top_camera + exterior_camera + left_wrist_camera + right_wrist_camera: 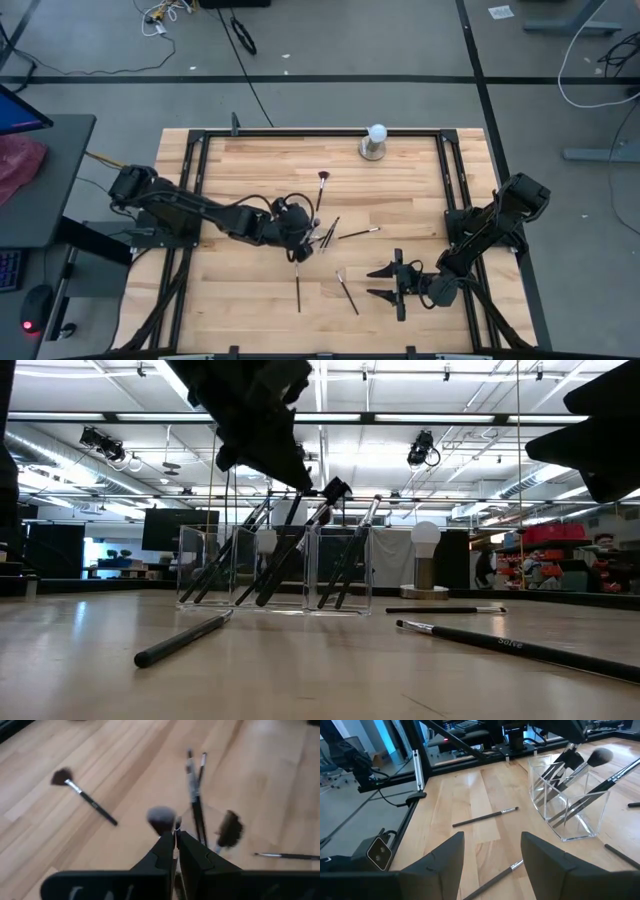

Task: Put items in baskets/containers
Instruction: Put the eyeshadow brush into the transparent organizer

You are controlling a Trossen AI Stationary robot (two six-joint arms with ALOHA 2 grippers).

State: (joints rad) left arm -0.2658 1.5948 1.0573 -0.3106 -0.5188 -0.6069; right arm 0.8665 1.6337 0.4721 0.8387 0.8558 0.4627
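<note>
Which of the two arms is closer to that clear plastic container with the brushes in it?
Left. Its tool is shut right over the clear container; the right tool sits open farther away, near the table's front.

Blurry brushes (194, 795) past the left gripper (175, 836), so hard to tell them apart. Clear holder (322, 236) too see-through to make out from above. Long brush (520, 649) cut off at the edge in the low view.

Left end effector (175, 836) pinched, right end effector (492, 851) spread
</note>
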